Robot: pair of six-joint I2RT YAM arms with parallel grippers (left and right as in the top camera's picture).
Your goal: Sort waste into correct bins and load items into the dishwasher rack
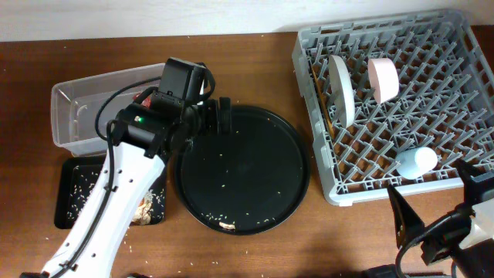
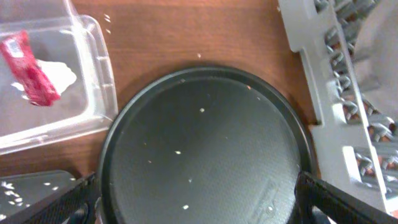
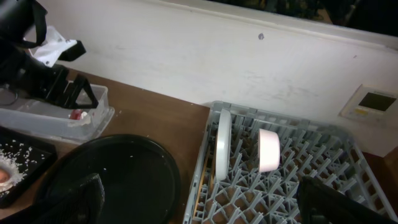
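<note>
My left gripper (image 1: 214,116) (image 2: 199,211) is open and empty, hovering over the upper left part of the large round black tray. The clear tub (image 1: 73,116) (image 2: 93,68) holds the red wrapper (image 2: 31,70) and the white tissue (image 2: 61,73). The small black tray (image 1: 69,193) (image 3: 18,158) holds beige crumbs and scraps (image 1: 148,207). In the grey rack (image 1: 401,100) (image 3: 280,180) the pale plate (image 1: 342,89) (image 3: 224,149) stands upright, with the pink bowl (image 1: 383,77) (image 3: 268,150), the pale blue cup (image 1: 417,161) and the chopsticks (image 1: 327,116). My right gripper (image 1: 436,197) (image 3: 205,205) is open and empty at the rack's near corner.
The large round black tray (image 1: 239,170) (image 2: 205,143) (image 3: 112,174) lies between the bins and the rack, with only a few crumbs on it. A white wall (image 3: 186,56) runs along the far table edge.
</note>
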